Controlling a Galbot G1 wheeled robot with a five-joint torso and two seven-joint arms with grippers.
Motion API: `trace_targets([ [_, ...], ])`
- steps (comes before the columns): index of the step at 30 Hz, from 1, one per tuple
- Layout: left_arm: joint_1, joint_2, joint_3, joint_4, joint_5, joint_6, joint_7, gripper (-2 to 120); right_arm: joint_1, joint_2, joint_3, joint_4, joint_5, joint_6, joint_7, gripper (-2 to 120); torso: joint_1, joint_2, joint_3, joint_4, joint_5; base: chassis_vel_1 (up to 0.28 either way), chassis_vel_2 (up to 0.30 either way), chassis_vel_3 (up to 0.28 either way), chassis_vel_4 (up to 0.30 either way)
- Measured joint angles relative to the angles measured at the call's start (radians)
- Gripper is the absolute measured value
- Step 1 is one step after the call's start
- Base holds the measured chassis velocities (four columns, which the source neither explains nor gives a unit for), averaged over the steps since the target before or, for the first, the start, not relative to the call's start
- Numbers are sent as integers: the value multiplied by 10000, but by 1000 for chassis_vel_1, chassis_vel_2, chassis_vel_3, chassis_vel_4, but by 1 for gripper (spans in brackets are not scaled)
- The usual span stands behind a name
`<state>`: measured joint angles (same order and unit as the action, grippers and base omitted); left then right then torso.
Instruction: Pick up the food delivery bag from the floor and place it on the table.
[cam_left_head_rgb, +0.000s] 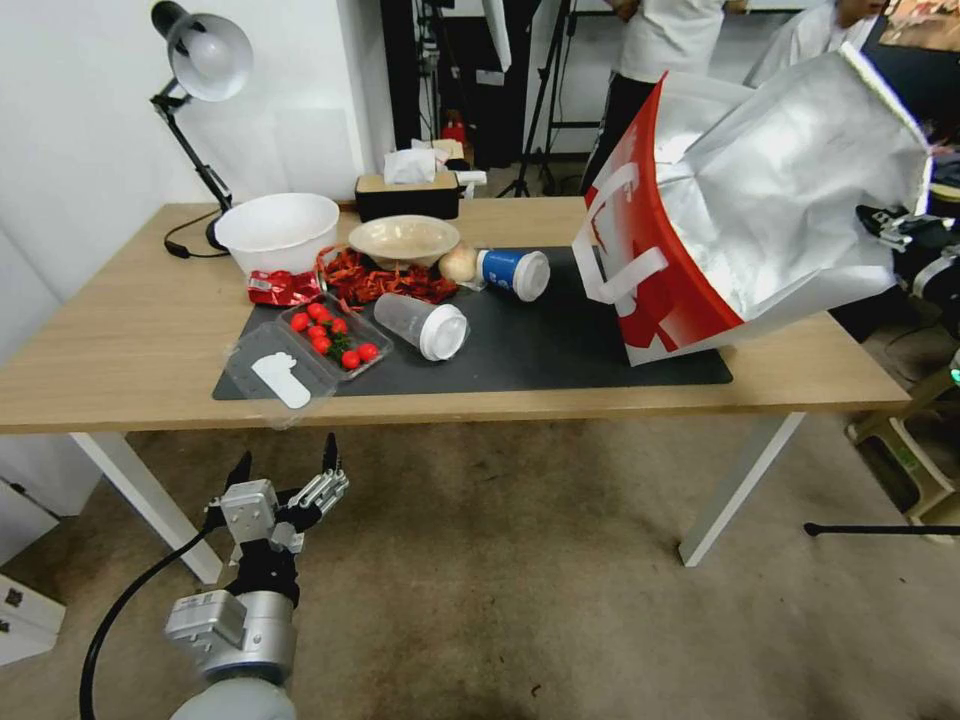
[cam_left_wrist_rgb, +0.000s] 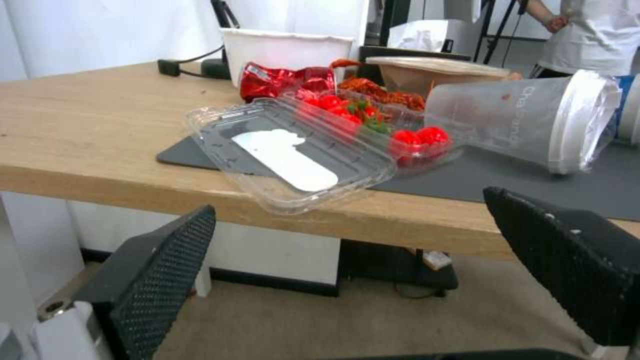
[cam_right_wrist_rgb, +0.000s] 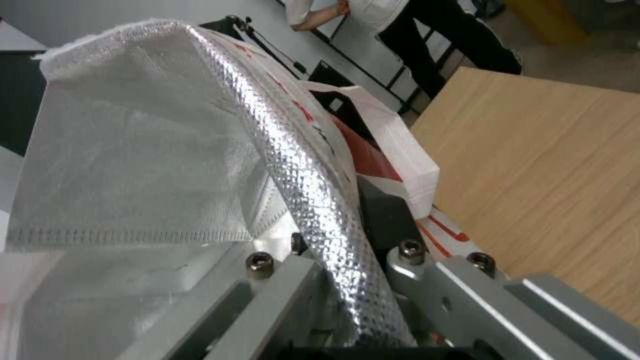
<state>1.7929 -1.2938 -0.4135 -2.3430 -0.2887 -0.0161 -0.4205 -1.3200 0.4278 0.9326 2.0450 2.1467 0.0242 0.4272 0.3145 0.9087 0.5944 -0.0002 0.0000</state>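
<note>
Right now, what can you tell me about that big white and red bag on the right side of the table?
The food delivery bag is a large boxy bag, white outside with red panels and edges, silver quilted foil lining and white strap handles. It leans steeply, mouth open and flap raised, with its lower corner on the dark grey mat near the right end of the table. The right gripper pinches the bag's foil rim between its fingers, holding it up. Nothing else touches it; the blue cup lies apart.
</note>
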Motion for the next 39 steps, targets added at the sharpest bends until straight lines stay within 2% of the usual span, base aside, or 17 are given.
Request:
trace_targets([
  [6, 56, -47, -1, -17, 82, -37, 4, 100, -48, -118, 20, -149, 9, -291, -192, 1, 0, 0, 0, 0, 0, 0, 0, 0, 0],
  [8, 77, -67, 0, -26, 113, -45, 8, 100, -48, -192, 6, -203, -216, -343, -258, 10, 0, 0, 0, 0, 0, 0, 0, 0, 0],
  [11, 93, -73, 0, -28, 131, -68, 12, 100, -6, -220, -61, -232, -398, -343, -260, 18, 0, 0, 0, 0, -1, 0, 0, 0, 0],
  [13, 116, -79, -17, -33, 144, -99, 14, 100, 78, -225, -190, -272, -627, -336, -262, 28, -1, 0, 0, 1, -1, 0, 0, 0, 0],
  [14, 116, -79, -17, -33, 144, -99, 14, 100, 78, -225, -190, -272, -627, -336, -262, 28, -1, 0, 0, 1, -1, 0, 0, 0, 0],
  [17, 131, -87, -28, -35, 151, -113, 18, 100, 206, -255, -387, -356, -1027, -302, -302, 42, -1, 0, 0, 0, 0, 0, 0, 0, 0],
  [18, 131, -87, -28, -35, 151, -113, 18, 100, 206, -255, -387, -356, -1027, -302, -302, 42, -1, 0, 0, 0, 0, 0, 0, 0, 0],
  [21, 136, -108, -7, -19, 182, -136, 24, 100, 438, -325, -800, -492, -1921, -163, -365, 58, 0, 0, 0, 0, 0, 0, 0, 0, 0],
  [22, 136, -108, -7, -19, 182, -136, 24, 100, 438, -325, -800, -492, -1921, -163, -365, 58, 0, 0, 0, 0, 0, 0, 0, 0, 0],
  [25, 142, -108, 1, 16, 189, -168, 25, 100, 609, -366, -1173, -620, -2760, -114, -497, 71, 0, 0, 0, 0, -1, 0, 0, 0, 0],
  [27, 141, -105, 1, 21, 189, -176, 24, 100, 637, -368, -1247, -647, -2935, -102, -546, 75, 0, 0, 0, 0, 0, 0, 0, 0, 0],
  [29, 137, -95, 0, 39, 182, -184, 25, 100, 753, -379, -1527, -731, -3632, -30, -705, 86, 0, 0, 0, 0, 0, 0, 0, 0, 0],
  [30, 137, -95, 0, 39, 182, -184, 25, 100, 753, -379, -1527, -731, -3632, -30, -705, 86, 0, 0, 0, 0, 0, 0, 0, 0, 0],
  [33, 122, -81, 18, 86, 171, -192, 24, 100, 876, -434, -1777, -831, -4467, 30, -1038, 98, 0, 0, 0, 0, -1, 0, 0, 0, 0],
  [39, 113, -70, 49, 128, 171, -198, 26, 100, 981, -440, -1986, -947, -5059, 114, -1258, 100, 0, 0, 1, 0, -1, 0, 0, 0, 0],
])
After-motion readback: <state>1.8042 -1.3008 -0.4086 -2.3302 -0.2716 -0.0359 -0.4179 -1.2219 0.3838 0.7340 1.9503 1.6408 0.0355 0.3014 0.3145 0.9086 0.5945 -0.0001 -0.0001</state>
